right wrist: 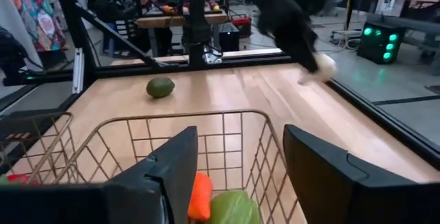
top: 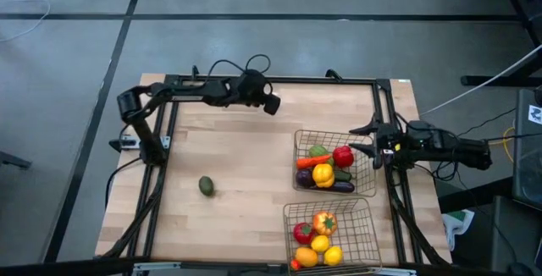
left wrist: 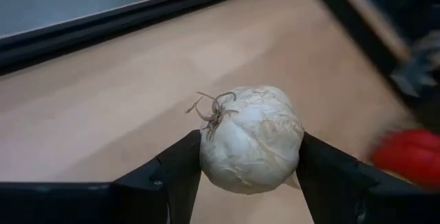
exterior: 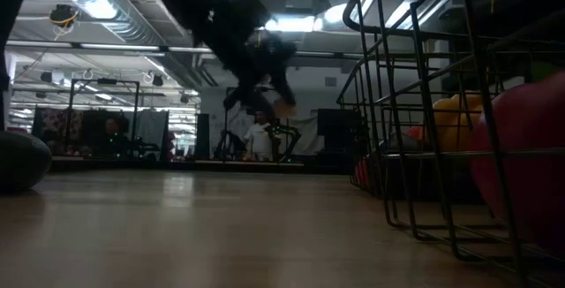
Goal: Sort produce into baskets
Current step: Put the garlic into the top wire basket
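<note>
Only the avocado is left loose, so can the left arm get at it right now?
Probably not yet: the left hand is shut on the garlic. Otherwise the avocado lies alone on bare table.

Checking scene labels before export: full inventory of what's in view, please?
garlic: one, white, clamped between the left gripper's fingers, off the table
avocado: one, green, alone on the bare wood on the left half of the table
far basket: one, wire mesh, right side of the table; holds red, yellow, orange, green and purple produce
near basket: one, wire mesh, at the front edge; holds red, orange and yellow produce
table: one, light wood, black frame
people: more than one, one in a white top, far in the room behind
left gripper: over the table's back edge, shut on the garlic
right gripper: open, at the far basket's right rim, holding nothing
</note>
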Action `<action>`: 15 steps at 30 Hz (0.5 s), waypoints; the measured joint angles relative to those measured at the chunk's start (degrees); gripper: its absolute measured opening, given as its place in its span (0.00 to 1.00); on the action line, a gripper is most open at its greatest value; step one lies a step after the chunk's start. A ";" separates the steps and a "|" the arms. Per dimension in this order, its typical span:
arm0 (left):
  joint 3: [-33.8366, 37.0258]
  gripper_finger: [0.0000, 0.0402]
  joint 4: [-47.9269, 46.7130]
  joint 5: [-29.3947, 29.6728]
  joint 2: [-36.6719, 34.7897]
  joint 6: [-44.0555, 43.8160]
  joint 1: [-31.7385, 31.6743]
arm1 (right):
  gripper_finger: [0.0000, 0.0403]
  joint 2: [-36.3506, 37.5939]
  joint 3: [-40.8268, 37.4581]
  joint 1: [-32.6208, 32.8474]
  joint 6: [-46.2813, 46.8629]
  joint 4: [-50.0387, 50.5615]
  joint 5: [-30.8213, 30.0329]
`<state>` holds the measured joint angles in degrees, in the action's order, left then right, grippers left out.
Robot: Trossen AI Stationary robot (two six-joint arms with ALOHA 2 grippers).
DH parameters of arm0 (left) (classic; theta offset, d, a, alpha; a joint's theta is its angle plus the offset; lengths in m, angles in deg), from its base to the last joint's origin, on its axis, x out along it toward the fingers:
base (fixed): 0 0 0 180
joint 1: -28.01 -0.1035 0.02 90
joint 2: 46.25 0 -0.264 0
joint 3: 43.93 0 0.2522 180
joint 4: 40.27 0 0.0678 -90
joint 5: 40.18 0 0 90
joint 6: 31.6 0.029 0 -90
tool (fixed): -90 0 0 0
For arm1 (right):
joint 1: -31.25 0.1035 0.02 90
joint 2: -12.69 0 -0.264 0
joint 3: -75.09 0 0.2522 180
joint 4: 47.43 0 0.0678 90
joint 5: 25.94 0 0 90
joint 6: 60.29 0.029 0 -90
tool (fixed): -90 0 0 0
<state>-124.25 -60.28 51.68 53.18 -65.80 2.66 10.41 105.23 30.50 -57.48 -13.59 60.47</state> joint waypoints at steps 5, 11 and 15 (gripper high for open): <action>0.00 0.52 3.68 -0.17 -2.98 -0.19 6.45 | 0.53 0.35 -0.04 0.00 0.16 0.20 -0.50; 0.00 0.52 9.33 1.91 -2.97 -0.41 16.04 | 0.53 0.34 -2.30 -0.01 0.21 -0.96 -0.50; 0.00 0.52 11.77 6.88 -2.90 -1.85 21.51 | 0.53 0.40 -5.94 0.00 0.61 -5.54 -0.44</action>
<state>-124.25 -48.51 58.56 50.28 -67.65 24.17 10.80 99.29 30.49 -56.87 -19.13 60.03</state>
